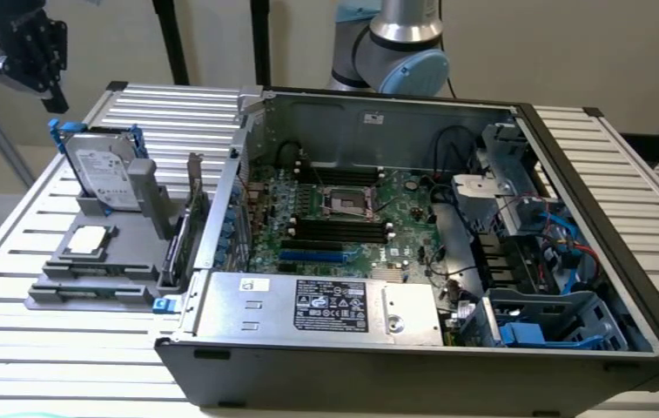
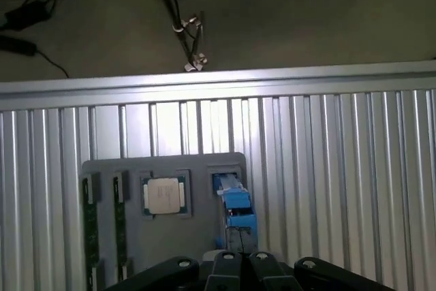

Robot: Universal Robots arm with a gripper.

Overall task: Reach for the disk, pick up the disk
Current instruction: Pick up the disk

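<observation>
The disk [image 1: 106, 171] stands on edge in a grey holder [image 1: 97, 270] on the slatted table, left of the open computer case in the exterior view. It is silver-grey with a white label and a blue bracket. My gripper [image 1: 27, 48] hangs high above and behind the disk, well apart from it. In the wrist view the disk [image 2: 235, 209] shows edge-on with its blue bracket uppermost, just beyond my gripper [image 2: 242, 267]. The fingers meet with nothing between them.
A small square chip [image 2: 163, 195] and two memory sticks [image 2: 88, 223] lie in the same holder. The open computer case [image 1: 422, 218] fills the table's middle, with a silver power supply box [image 1: 329, 305] at its front. An expansion card [image 1: 196, 218] stands between holder and case.
</observation>
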